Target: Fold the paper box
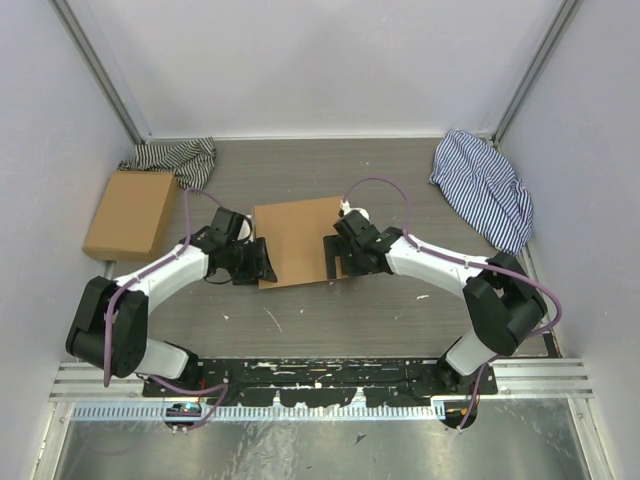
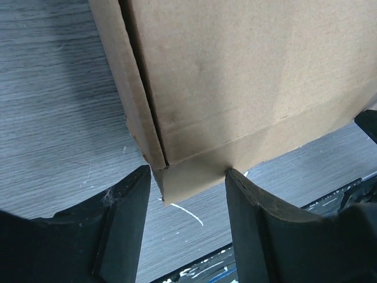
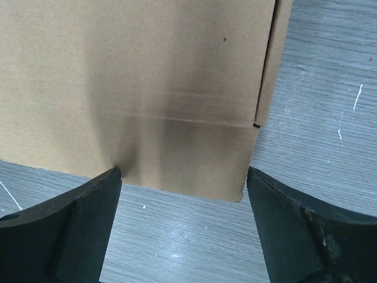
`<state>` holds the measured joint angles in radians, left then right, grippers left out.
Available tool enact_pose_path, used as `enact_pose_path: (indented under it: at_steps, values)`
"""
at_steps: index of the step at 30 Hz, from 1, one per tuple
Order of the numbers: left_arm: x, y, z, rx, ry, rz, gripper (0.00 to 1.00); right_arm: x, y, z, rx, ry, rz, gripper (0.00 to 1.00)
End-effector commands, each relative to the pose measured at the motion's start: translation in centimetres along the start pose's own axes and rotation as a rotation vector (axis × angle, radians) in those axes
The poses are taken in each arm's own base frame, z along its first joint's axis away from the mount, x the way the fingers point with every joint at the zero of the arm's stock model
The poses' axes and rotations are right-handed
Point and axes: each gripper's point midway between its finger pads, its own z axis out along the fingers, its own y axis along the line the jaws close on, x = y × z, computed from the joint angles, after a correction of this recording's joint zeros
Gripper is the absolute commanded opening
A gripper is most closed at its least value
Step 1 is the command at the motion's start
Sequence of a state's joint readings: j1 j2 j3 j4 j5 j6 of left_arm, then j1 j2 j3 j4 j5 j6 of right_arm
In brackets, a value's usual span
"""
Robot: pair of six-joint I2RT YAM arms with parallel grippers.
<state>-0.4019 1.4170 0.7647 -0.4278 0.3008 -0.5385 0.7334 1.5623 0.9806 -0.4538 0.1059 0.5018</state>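
Note:
The paper box [image 1: 298, 240] lies flat and closed-looking in the middle of the table, plain brown cardboard. My left gripper [image 1: 258, 262] is open at its near left corner. In the left wrist view the box's corner flap [image 2: 194, 174] sits between the fingertips of the left gripper [image 2: 188, 173], with the right finger [image 2: 250, 218] touching the flap's edge. My right gripper [image 1: 335, 258] is open at the near right corner. In the right wrist view the box's near edge [image 3: 177, 159] spans the gap of the right gripper [image 3: 182, 175], and a side flap seam shows at the right.
A second flat brown cardboard box [image 1: 130, 212] lies at the far left. A dark striped cloth [image 1: 172, 158] is bunched behind it. A blue striped cloth [image 1: 485, 185] lies at the far right. White walls enclose the table; a metal rail [image 1: 320, 375] runs along its near edge.

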Motion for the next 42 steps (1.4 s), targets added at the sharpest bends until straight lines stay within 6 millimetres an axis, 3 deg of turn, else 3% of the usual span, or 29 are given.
enact_pose_path:
  at_steps: [1,7,13,18,19,20,22,23,24,28,29,32,37,42]
  values:
    - [-0.6,0.8,-0.4,-0.046,-0.046,0.023,0.6,-1.3,0.2,-0.6,-0.002,-0.071,0.003,0.92]
    - [-1.4,2.0,-2.4,-0.131,-0.118,0.038,0.62,-2.1,-0.3,-2.3,0.013,-0.111,-0.001,0.93]
    - [-2.0,1.8,-3.9,-0.13,-0.194,0.049,0.62,-3.8,-1.1,-4.2,0.048,-0.195,-0.018,0.93]
    - [-2.7,-0.6,-5.8,-0.018,-0.275,0.065,0.54,-7.7,0.2,-7.0,0.014,-0.306,-0.04,0.87]
    - [-2.7,-1.5,-6.2,0.03,-0.294,0.073,0.48,-9.1,0.4,-7.6,0.012,-0.335,-0.04,0.8]
    - [-2.8,-2.5,-6.5,0.083,-0.311,0.088,0.38,-10.5,0.7,-8.0,0.005,-0.357,-0.043,0.66]
    - [-2.7,-3.8,-6.8,0.149,-0.341,0.106,0.1,-13.7,1.2,-8.0,-0.007,-0.392,-0.047,0.24]
    - [-2.6,-4.0,-6.8,0.159,-0.345,0.107,0.01,-15.6,1.3,-7.9,-0.008,-0.409,-0.043,0.07]
    - [-2.5,-4.0,-6.6,0.161,-0.344,0.109,0.0,-18.0,2.0,-8.2,-0.042,-0.437,-0.046,0.01]
    - [-1.8,-4.2,-5.5,0.157,-0.309,0.132,0.0,-24.7,3.0,-5.4,-0.132,-0.469,-0.038,0.01]
    - [-1.8,-4.4,-5.2,0.157,-0.308,0.142,0.0,-25.7,3.5,-3.2,-0.164,-0.449,-0.044,0.01]
    - [-1.8,-4.1,-4.1,0.125,-0.302,0.16,0.0,-28.7,4.6,0.7,-0.207,-0.439,-0.082,0.04]
    - [-1.6,-3.1,-2.2,0.079,-0.276,0.173,0.0,-29.7,5.7,7.1,-0.242,-0.394,-0.157,0.08]
    - [-0.7,-2.2,0.1,0.042,-0.224,0.176,0.0,-28.3,6.5,10.3,-0.3,-0.339,-0.19,0.09]
